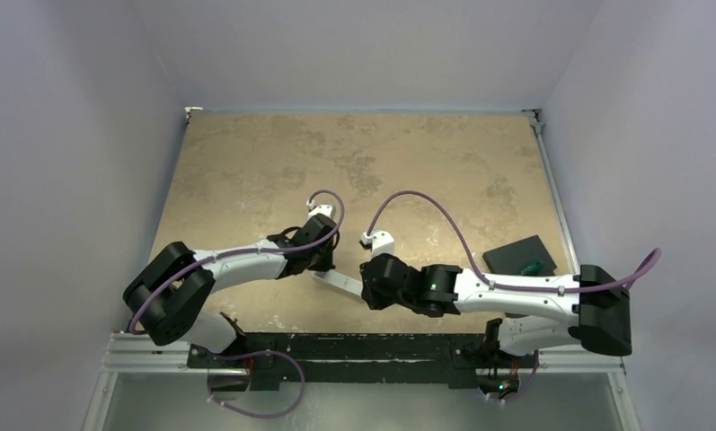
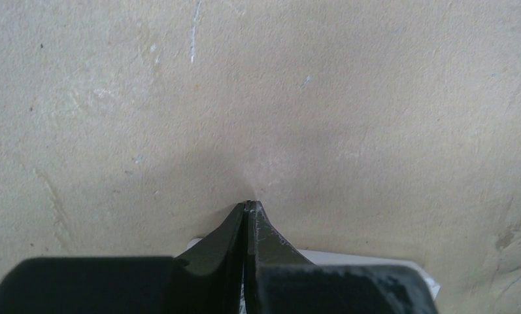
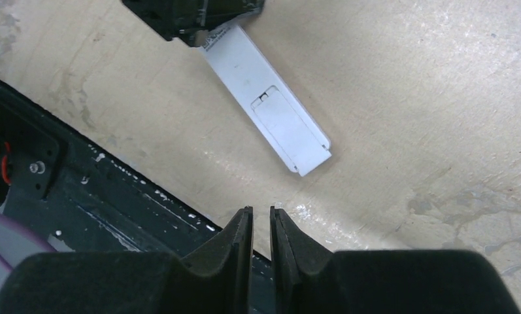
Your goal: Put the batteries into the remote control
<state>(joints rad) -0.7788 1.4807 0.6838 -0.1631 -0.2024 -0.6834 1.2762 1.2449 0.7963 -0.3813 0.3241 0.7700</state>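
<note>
The white remote control [image 1: 338,282] lies back-up on the table between my two grippers, the cover over its battery recess [image 3: 285,123] in place. My left gripper [image 1: 322,267] is shut with its tips down at the remote's far end. The left wrist view shows those tips [image 2: 250,204] closed on nothing, with a white strip of the remote [image 2: 362,259] beneath them. My right gripper [image 3: 261,212] hovers near the remote's other end, over the table. A narrow slit shows between its fingers, with nothing in it. No batteries are in view.
A black flat square pad [image 1: 518,254] lies at the right of the table with a green-handled screwdriver [image 1: 530,267] on it. The black mounting rail [image 3: 81,190] runs along the near table edge, nearer the front than my right fingers.
</note>
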